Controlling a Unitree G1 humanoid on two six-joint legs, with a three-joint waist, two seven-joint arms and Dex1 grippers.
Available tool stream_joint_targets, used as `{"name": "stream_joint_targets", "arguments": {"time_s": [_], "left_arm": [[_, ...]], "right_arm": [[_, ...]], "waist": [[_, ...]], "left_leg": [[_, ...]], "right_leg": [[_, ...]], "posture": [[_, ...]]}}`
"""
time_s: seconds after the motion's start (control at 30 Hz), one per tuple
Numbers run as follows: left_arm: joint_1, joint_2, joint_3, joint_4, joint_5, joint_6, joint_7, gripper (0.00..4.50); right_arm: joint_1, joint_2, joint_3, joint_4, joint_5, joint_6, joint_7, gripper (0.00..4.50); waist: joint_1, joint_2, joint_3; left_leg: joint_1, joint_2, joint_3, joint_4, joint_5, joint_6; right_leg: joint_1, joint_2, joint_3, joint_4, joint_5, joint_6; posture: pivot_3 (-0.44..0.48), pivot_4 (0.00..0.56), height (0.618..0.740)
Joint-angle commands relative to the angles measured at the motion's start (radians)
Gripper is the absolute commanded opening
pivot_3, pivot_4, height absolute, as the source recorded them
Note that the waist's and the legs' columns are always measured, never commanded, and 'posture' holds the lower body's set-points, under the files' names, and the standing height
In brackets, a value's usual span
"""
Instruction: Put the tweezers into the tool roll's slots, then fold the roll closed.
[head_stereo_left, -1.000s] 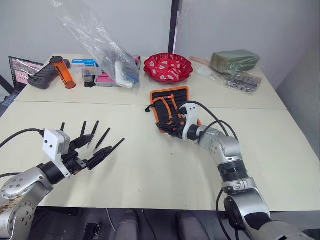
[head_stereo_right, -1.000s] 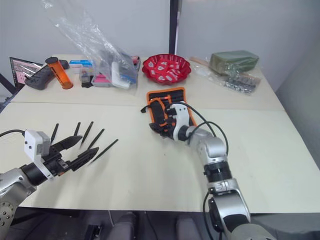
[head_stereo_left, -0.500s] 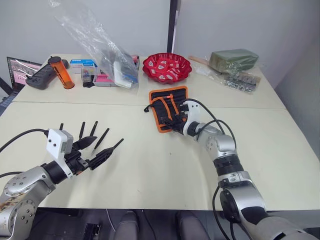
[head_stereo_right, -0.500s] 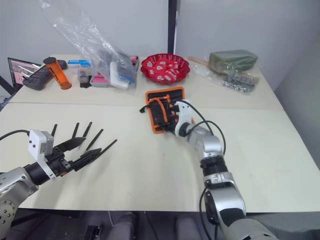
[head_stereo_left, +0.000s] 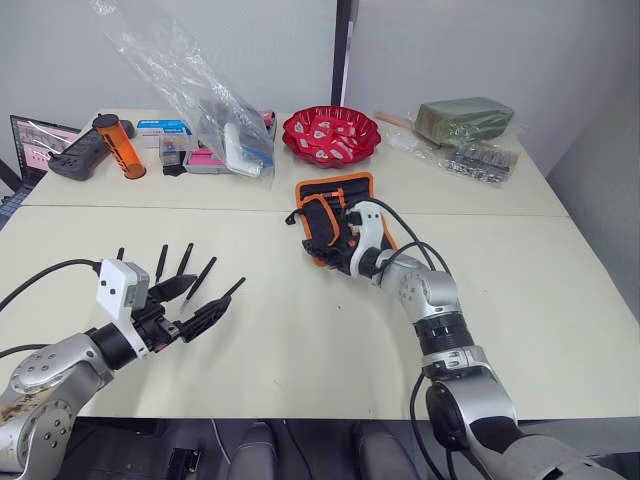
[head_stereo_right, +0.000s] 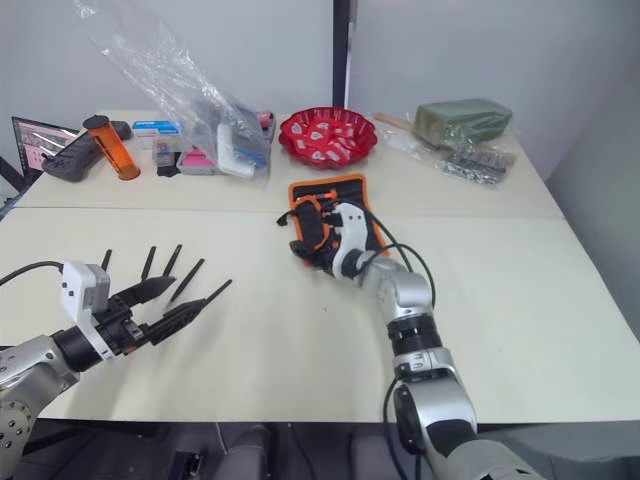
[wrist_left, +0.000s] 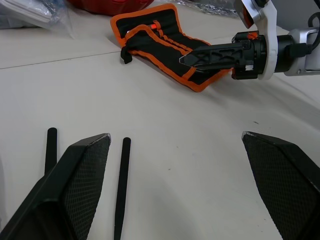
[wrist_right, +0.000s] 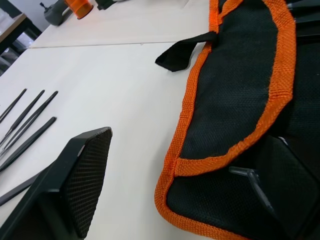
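Black steel lies nearest us: the tweezers (head_stereo_left: 185, 275) fan out on the cream table (head_stereo_left: 300, 350), all loose, none in a slot. So we judge the task barely begun. Every pair has yet to be slid into the roll, and the folding comes after that.

Our left gripper (head_stereo_left: 190, 312) hovers right at the fan, its fingers spread wide and holding nothing. In the left wrist view two tweezers (wrist_left: 120, 187) show beside one finger (wrist_left: 65, 195), close to it but apart from it, so we see no grip yet.

Further out, past the middle of the table, the roll (head_stereo_left: 335, 215) lies with its orange edging up. It looks partly folded over on itself, one flap doubled back and the strap (wrist_right: 182, 50) sticking out at the side. Our right gripper (head_stereo_left: 345, 255) sits at the roll's near edge. In the right wrist view its fingers stand apart: one finger (wrist_right: 75, 185) is over bare table, while the other lies over the black fabric. Whether it pinches the flap or merely rests on it, we cannot tell.

The slots are hard to make out. We see ribs of black and orange on the open part, but cannot count them or say that they are all empty. The gripper and its cable cover the roll's near end. The fifth pair of tweezers is partly hidden behind the left gripper.

Beyond, the red bowl (head_stereo_left: 330, 135) and the clutter stand well apart.
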Motion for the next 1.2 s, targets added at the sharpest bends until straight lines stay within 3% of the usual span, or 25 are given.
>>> {"name": "stream_joint_targets", "arguments": {"time_s": [0.03,0.2,0.43,0.47,0.67,0.8,0.97,1.2], "left_arm": [[0.001,0.002,0.008,-0.038,-0.014,-0.011,-0.005,4.49],[-0.002,0.003,0.007,-0.035,-0.015,-0.012,-0.005,4.5],[-0.011,0.012,0.007,-0.024,-0.017,-0.009,-0.011,4.5],[-0.013,0.013,0.007,-0.023,-0.018,-0.007,-0.011,4.5],[-0.026,0.019,0.0,-0.02,-0.019,-0.001,-0.013,4.5],[-0.039,0.032,-0.008,-0.001,-0.017,0.0,-0.03,4.5],[-0.067,0.046,-0.039,0.031,0.002,-0.017,-0.064,4.5],[-0.126,0.075,-0.081,0.082,0.034,-0.036,-0.131,4.5]], "right_arm": [[-0.024,0.021,-0.085,0.043,0.028,-0.02,-0.084,4.25],[-0.02,0.067,-0.167,0.059,0.075,-0.031,-0.153,2.68],[0.008,0.082,-0.169,0.009,0.099,0.015,-0.158,0.19],[0.012,0.081,-0.169,-0.003,0.103,0.023,-0.16,0.02],[0.037,0.051,-0.179,-0.102,0.137,0.105,-0.156,0.02],[0.084,-0.018,-0.142,-0.215,0.167,0.27,-0.136,0.02],[0.155,-0.154,-0.017,-0.383,0.191,0.379,-0.003,0.02],[0.208,-0.378,0.191,-0.575,0.157,0.359,0.239,0.02]], "waist": [[0.0,0.0,0.0],[0.002,0.0,0.0],[0.0,0.0,0.0],[0.001,0.0,0.0],[0.003,0.0,0.0],[0.005,0.0,0.0],[0.003,0.0,0.0],[0.002,0.0,0.0]], "left_leg": [[0.0,0.0,0.0,0.0,0.0,0.0],[0.0,0.0,0.0,0.0,0.0,0.0],[0.0,0.0,0.0,-0.001,0.0,0.0],[0.0,0.0,0.0,-0.001,0.0,0.0],[-0.001,0.0,0.0,-0.001,0.0,0.0],[-0.002,0.0,0.0,-0.001,0.0,0.0],[-0.004,0.0,0.0,-0.002,0.0,0.0],[-0.008,0.0,0.0,-0.002,0.0,0.0]], "right_leg": [[0.0,0.0,0.0,0.0,0.0,0.0],[0.0,0.0,0.0,0.0,0.0,0.0],[-0.001,0.0,0.0,0.0,0.0,0.0],[-0.001,0.0,0.0,0.0,0.0,0.0],[-0.001,0.0,0.0,-0.001,0.0,0.0],[-0.002,0.0,0.0,-0.002,0.0,0.0],[-0.004,0.0,0.0,-0.003,0.0,0.0],[-0.01,0.0,0.0,-0.001,-0.001,0.0]], "posture": [[0.0,0.15,0.74],[0.0,0.15,0.74],[0.0,0.15,0.74],[0.0,0.15,0.74],[0.0,0.15,0.74],[0.0,0.15,0.74],[0.0,0.15,0.74],[0.0,0.15,0.74]]}}
